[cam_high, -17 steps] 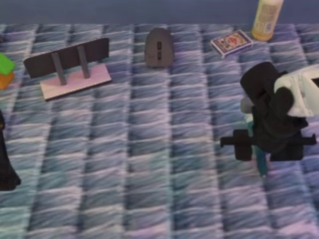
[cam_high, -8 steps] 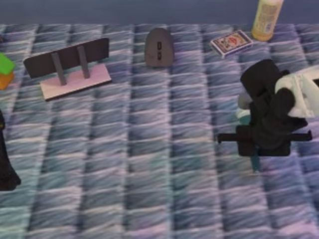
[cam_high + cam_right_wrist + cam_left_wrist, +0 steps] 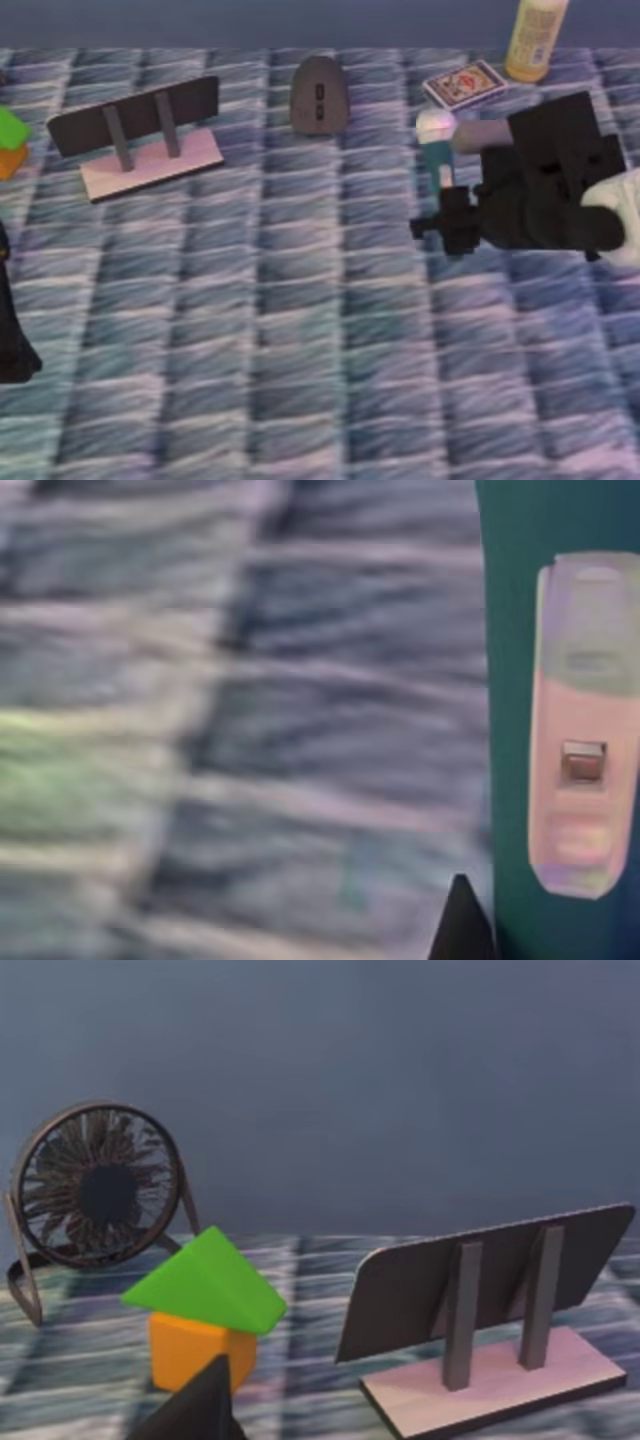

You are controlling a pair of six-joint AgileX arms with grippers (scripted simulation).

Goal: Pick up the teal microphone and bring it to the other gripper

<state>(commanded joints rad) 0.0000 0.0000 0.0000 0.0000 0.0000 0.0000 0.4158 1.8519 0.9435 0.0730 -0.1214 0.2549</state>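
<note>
The slim teal microphone (image 3: 437, 150), smooth plastic with a rounded whitish head, is gripped by its tapering handle between the black fingers of the right gripper (image 3: 447, 212), head pointing away from the fingers toward the far edge. In the right wrist view the teal handle (image 3: 560, 720) fills the right side of the frame, carrying a pale, glossy switch panel with a small square button; no writing can be read on it. Beneath lies a blue cloth (image 3: 300, 330) woven in quilted squares. Beyond the microphone's head a patterned card box (image 3: 463, 85) and a cream bottle (image 3: 536, 38) are seen; a grey domed computer mouse (image 3: 319, 95) sits off to its side. The left gripper (image 3: 12, 340) is parked at the left edge, well apart; whether its fingers are parted cannot be told.
</note>
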